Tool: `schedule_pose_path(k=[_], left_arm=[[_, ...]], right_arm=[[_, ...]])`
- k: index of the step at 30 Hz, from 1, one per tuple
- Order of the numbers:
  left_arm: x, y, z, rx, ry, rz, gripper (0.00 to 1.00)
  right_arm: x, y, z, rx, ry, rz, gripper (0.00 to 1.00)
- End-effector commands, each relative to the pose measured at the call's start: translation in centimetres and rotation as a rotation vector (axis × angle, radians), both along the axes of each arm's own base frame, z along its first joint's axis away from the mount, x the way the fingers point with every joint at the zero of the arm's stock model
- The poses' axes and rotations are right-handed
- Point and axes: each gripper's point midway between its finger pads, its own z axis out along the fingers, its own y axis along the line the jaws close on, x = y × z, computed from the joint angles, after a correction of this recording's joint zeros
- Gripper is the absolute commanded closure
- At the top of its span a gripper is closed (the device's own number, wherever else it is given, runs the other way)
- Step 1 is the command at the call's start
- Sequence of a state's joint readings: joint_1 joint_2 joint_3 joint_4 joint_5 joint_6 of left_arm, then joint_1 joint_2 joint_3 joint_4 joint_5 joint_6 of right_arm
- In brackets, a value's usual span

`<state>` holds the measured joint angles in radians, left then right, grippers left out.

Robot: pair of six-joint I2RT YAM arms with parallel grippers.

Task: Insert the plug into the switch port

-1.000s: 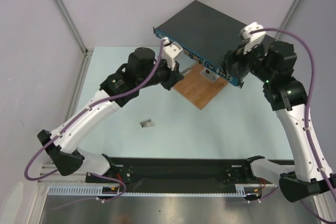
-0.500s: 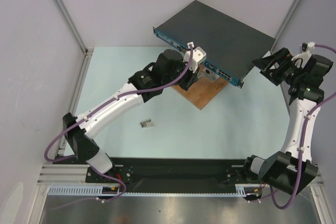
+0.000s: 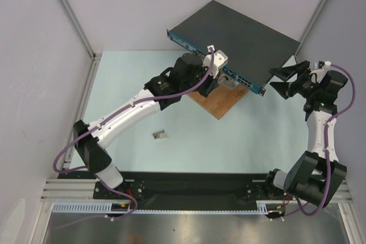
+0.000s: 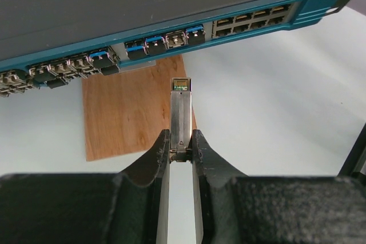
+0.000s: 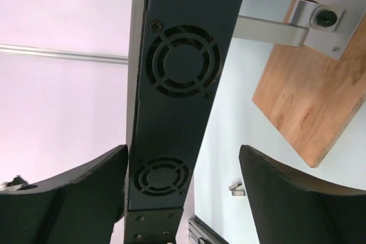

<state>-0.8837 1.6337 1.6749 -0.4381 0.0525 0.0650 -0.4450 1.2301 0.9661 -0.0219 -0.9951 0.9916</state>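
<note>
The switch (image 3: pixel 240 32) is a flat dark grey box, raised at the back of the table. Its blue front face (image 4: pixel 171 41) shows a row of small ports. My left gripper (image 4: pixel 180 141) is shut on the plug (image 4: pixel 181 110), a slim silver module. The plug's tip points at the ports and stops a short way from them, not touching. In the top view the left gripper (image 3: pixel 213 75) sits right in front of the switch's face. My right gripper (image 3: pixel 281 79) stands open, just off the switch's right end. Its wrist view shows the fan-vented side wall (image 5: pixel 183 84) near the left finger.
A brown wooden board (image 3: pixel 220 100) lies under the switch's front and carries a metal bracket (image 5: pixel 320 18). A small loose metal piece (image 3: pixel 160 135) lies on the pale table between the arms. Aluminium frame posts and lilac walls close the back and sides.
My left arm has reached rightwards along the switch's front with the plug. My right arm has pulled back from the switch's right corner and its fingers have narrowed slightly.
</note>
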Motion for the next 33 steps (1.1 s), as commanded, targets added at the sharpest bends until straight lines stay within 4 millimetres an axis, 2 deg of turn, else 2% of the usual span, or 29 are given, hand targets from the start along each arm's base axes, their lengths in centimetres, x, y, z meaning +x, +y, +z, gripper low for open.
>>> schedule_pose_path(k=[1,4,8,12,13,25,33], left_arm=[[1.2,-0.9,1.6,-0.020,-0.059,0.016,0.99],[1.9,-1.3,1.5,-0.016,-0.066,0.031,1.00],[2.9,-1.5,2.2,-0.018,-0.094,0.060,1.00],[3.7,-1.4,2.3,-0.004,-0.125,0.087,1.00],[3.9,-1.3,2.4,0.001,-0.133,0.091,1.00],[5.3,-0.9,2.3,0.010,-0.157,0.130,1.00],[5.8,-0.8,2.5,0.000,-0.152,0.133,1.00]], right_arm=[[0.3,0.6,1.9,0.023,-0.066,0.017,0.18],[0.6,0.8,1.9,0.029,-0.063,0.016,0.27],[0.6,0.8,1.4,0.037,-0.044,0.013,0.46],[0.5,0.8,1.4,0.035,-0.046,0.015,0.59],[0.5,0.8,1.5,0.033,-0.048,0.015,0.65],[0.5,0.8,1.6,0.035,-0.046,0.021,0.85],[0.6,0.9,1.5,0.040,-0.044,0.029,0.91]])
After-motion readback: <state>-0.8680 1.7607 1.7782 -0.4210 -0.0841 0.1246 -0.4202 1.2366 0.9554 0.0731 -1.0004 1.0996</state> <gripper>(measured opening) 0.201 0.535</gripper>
